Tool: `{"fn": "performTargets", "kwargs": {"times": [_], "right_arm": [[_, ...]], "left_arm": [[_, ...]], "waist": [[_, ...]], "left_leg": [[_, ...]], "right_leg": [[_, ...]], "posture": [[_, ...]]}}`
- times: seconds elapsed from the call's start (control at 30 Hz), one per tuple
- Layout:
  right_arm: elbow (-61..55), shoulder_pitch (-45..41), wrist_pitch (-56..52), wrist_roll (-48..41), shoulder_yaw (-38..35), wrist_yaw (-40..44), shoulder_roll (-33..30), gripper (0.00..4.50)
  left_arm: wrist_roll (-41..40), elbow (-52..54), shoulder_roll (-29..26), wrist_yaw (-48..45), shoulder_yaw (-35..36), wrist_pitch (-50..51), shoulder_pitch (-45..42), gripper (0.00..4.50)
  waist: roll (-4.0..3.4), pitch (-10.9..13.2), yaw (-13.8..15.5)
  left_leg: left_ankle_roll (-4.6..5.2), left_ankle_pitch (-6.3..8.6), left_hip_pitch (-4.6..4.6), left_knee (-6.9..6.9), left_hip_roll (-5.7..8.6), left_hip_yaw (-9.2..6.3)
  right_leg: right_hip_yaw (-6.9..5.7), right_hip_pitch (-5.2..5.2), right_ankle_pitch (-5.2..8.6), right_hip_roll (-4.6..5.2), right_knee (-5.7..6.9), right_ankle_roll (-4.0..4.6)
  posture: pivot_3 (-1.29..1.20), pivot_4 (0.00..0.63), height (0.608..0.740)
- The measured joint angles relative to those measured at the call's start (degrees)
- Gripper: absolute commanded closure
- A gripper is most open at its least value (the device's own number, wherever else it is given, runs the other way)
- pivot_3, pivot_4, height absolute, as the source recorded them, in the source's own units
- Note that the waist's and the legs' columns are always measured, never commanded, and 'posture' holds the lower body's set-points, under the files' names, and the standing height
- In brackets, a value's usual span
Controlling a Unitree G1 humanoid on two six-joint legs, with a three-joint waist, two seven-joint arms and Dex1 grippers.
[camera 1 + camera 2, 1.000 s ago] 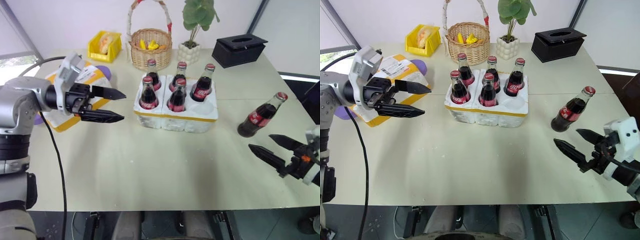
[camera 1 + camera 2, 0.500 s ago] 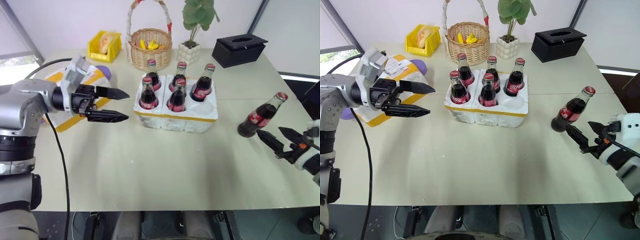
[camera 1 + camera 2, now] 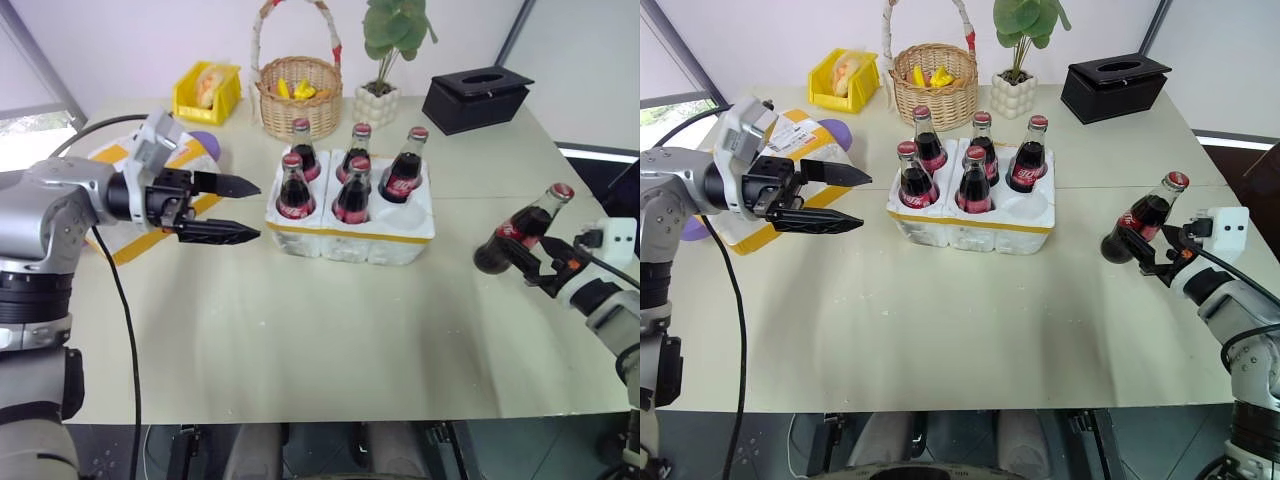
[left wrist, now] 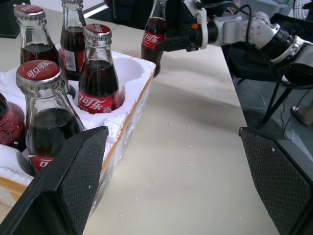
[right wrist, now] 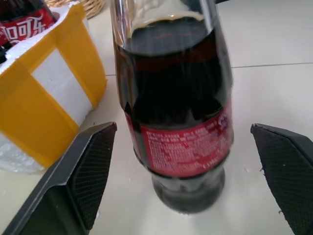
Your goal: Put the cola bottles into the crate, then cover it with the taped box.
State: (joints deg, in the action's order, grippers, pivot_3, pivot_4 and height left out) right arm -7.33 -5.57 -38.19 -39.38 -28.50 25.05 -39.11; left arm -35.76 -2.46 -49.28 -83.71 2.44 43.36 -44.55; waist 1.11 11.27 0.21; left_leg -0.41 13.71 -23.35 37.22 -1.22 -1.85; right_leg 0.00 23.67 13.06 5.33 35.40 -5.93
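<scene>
Last cola bottle (image 3: pixel 520 231) standing alone right of the crate (image 3: pixel 352 225), whose near-right hole awaits it. Right gripper (image 5: pixel 186 161) spread wide around its middle, ungripped. Left gripper (image 3: pixel 240 209) spread, idle near the taped box (image 3: pixel 120 240).

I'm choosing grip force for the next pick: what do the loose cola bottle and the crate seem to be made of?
Loose cola bottle: likely clear glass, glossy, with highlights on its shoulder and dark cola showing through; the cap looks like metal. Crate: seemingly white foam, matte and grainy, with crumbly hole edges and a smooth yellow tape band at its upper rim.
</scene>
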Motion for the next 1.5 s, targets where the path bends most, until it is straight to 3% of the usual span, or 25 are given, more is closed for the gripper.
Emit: {"fn": "performTargets", "kwargs": {"times": [0.17, 0.3, 0.57, 0.73, 0.93, 1.13, 1.3, 1.5], "right_arm": [[5.3, -4.4, 2.0, 2.3, 2.3, 0.3, 1.7, 0.0], [7.4, -5.8, 3.0, 2.9, 2.8, 1.1, 2.2, 1.67], [7.2, -5.6, 3.0, 3.3, 2.7, 1.8, 1.8, 1.67], [1.6, -5.2, -2.7, 1.7, 2.3, 2.2, -3.2, 1.67], [-8.3, -19.0, -10.7, -6.6, 2.7, 2.2, -8.2, 1.67], [-11.5, -29.4, -15.2, -10.3, 10.5, 1.6, -6.6, 1.67], [-11.0, -33.2, -15.9, -9.0, 17.8, 1.2, -2.3, 1.67], [-7.3, -34.0, -14.4, -4.3, 21.7, 2.4, -0.6, 1.67]], "left_arm": [[0.0, 0.1, 0.0, 0.2, 0.0, 0.0, 0.0, 0.02], [0.0, 0.1, 0.0, 0.2, 0.0, 0.0, 0.0, 0.0], [0.0, 0.1, 0.0, 0.4, 0.1, -0.2, 0.2, 0.0], [-0.1, 0.1, 0.0, 0.5, 0.3, -0.1, 1.8, 0.0], [-0.8, 0.6, 0.0, 1.4, 0.7, -0.2, 2.2, 0.0], [-1.2, 0.9, 0.3, 2.4, 0.7, -0.2, 2.3, 0.0], [-1.8, 1.1, 0.5, 3.0, 0.7, 0.0, 2.3, 0.0], [-2.5, 1.1, 0.5, 4.0, 0.8, 0.1, 2.3, 0.0]], "waist": [[0.0, 0.0, -0.4], [-0.01, 0.0, -0.7], [-0.04, 0.0, -0.9], [-0.34, 0.2, -0.9], [-0.49, 0.3, -1.5], [-0.47, 0.3, -1.1], [-0.47, 0.3, -1.0], [-0.45, 0.3, -1.0]], "left_leg": [[0.0, 0.0, 0.01, 0.0, 0.0, 0.0], [0.0, 0.0, -0.01, 0.0, 0.0, -0.01], [0.0, 0.0, 0.0, -0.01, 0.0, -0.01], [0.0, 0.0, -0.09, -0.01, 0.01, 0.07], [0.0, 0.0, -0.05, -0.05, -0.23, 0.3], [0.01, 0.0, -0.08, -0.06, -0.44, 0.3], [0.01, 0.0, -0.15, -0.04, -0.44, 0.32], [0.01, 0.0, -0.16, -0.04, -0.44, 0.33]], "right_leg": [[0.0, 0.0, 0.0, 0.0, 0.02, 0.0], [0.0, 0.0, -0.01, 0.0, 0.02, -0.02], [0.01, 0.02, -0.01, -0.01, 0.06, -0.02], [0.12, 0.21, -0.01, -0.01, 0.16, -0.03], [0.55, 0.67, -0.04, -0.36, 0.63, -0.13], [0.56, 0.73, 0.01, -0.6, 0.64, 0.05], [0.58, 0.82, -0.01, -0.61, 0.65, 0.05], [0.58, 0.83, -0.02, -0.61, 0.65, 0.04]], "posture": [[0.0, 0.15, 0.74], [0.0, 0.15, 0.74], [0.0, 0.15, 0.74], [0.0, 0.15, 0.74], [0.0, 0.15, 0.74], [0.0, 0.15, 0.74], [0.0, 0.15, 0.74], [0.0, 0.15, 0.74]]}}
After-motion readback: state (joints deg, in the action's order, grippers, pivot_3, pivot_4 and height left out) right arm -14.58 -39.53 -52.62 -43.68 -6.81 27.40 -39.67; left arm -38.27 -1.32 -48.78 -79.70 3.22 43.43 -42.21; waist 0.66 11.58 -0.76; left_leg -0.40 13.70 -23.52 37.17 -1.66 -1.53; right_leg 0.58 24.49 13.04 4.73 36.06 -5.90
